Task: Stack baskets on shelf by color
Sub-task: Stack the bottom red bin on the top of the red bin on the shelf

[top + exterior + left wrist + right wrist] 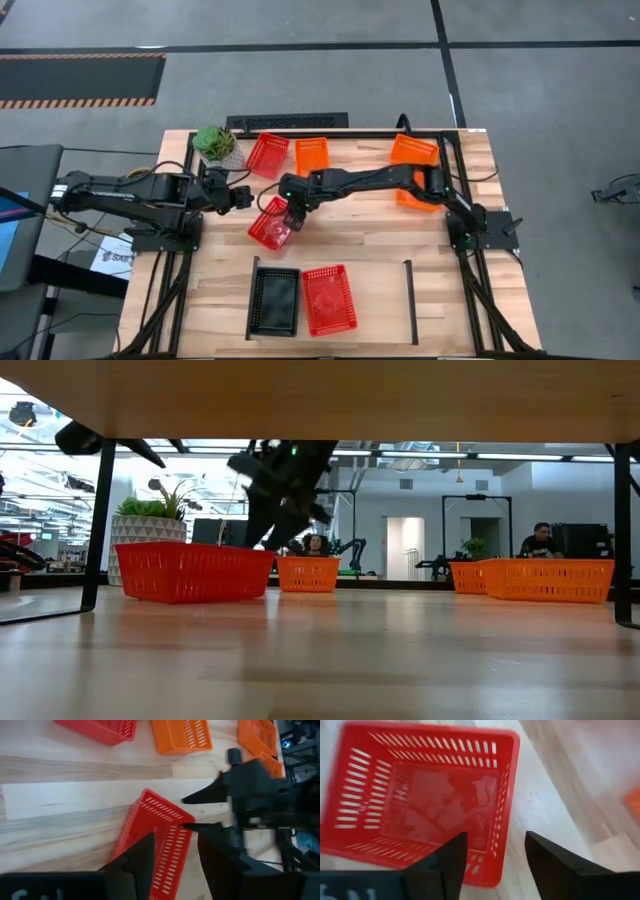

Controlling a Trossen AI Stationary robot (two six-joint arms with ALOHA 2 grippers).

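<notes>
**Right gripper at tilted red basket, mid-table**

Right gripper [291,214] is spread open over the rim of a tilted red basket [271,223] at table centre, one finger inside, not clamped. Left gripper [243,196] is released, just beside it. Shelf [380,300] holds a black basket [275,300] and another red basket [328,299] side by side; orange baskets [312,155] sit at the far edge

Red basket [420,805] glossy perforated plastic; table [400,240] pale wood planks (matt).
</notes>
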